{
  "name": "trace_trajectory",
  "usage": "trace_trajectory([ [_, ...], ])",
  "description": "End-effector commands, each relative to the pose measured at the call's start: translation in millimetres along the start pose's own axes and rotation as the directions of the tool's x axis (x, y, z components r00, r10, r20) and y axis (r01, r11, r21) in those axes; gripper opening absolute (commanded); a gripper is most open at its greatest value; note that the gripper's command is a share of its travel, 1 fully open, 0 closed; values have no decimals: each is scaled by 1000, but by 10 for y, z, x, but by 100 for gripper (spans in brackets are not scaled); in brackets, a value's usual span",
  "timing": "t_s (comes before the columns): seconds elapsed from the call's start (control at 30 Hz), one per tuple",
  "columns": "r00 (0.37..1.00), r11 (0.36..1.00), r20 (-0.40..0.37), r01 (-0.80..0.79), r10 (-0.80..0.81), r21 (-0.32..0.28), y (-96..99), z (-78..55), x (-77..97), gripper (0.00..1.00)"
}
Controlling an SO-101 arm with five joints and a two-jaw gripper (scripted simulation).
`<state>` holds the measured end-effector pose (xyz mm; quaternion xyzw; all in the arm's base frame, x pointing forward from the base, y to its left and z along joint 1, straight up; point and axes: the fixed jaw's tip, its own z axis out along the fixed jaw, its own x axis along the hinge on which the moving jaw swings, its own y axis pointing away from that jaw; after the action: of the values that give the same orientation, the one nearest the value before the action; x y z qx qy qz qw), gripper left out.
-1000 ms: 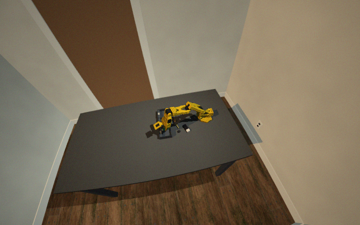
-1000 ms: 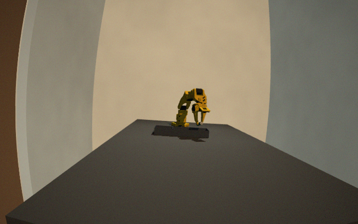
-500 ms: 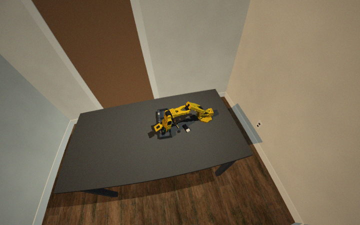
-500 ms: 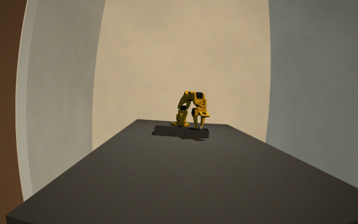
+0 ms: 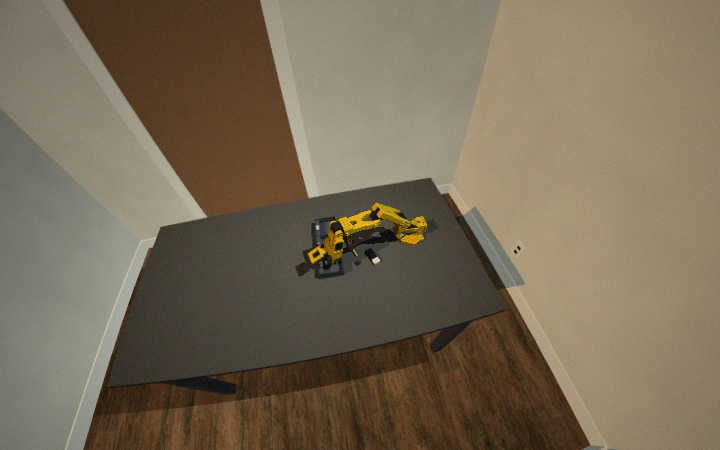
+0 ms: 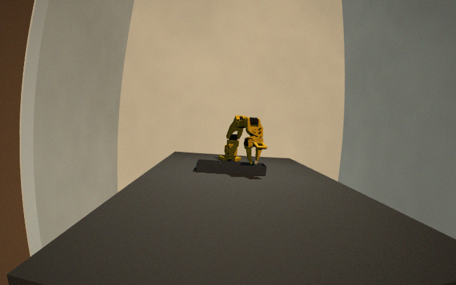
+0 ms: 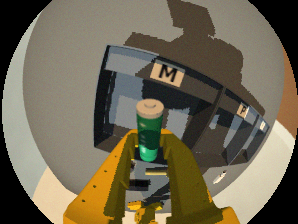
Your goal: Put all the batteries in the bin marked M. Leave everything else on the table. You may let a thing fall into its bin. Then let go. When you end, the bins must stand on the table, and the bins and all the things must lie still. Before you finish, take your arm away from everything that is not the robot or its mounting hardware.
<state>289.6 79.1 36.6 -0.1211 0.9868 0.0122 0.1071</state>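
Now green battery point(image 7: 149, 129) clamped in claw point(image 7: 150, 151), over M bin point(image 7: 120, 90)

The hand point(image 7: 150, 156) hides the green battery's point(image 7: 149, 135) lower end. The second bin's label point(image 7: 244, 111) reads P. The small bits on the bench point(image 5: 238, 297) beside the arm can't be identified.

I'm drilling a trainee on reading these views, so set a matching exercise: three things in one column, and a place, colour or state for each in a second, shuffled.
Things:
1. battery
2. hand
3. bin marked M

States:
a. stands on the table, below and ahead of the fingers
b. green with a pale cap, pointing at the M label
c. yellow, shut on something

Pairs: 1-b, 2-c, 3-a
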Motion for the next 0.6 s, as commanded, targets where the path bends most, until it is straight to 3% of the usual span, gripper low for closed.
trace_trajectory([
  [0.0,996,1000,88,0,0,-3,22,-191,-118,0],
  [0.17,996,1000,88,0,0,-3,22,-191,-118,0],
  [0.2,992,1000,127,-1,1,-3,22,-272,-146,0],
  [0.57,992,1000,127,-1,1,-3,22,-272,-146,0],
])
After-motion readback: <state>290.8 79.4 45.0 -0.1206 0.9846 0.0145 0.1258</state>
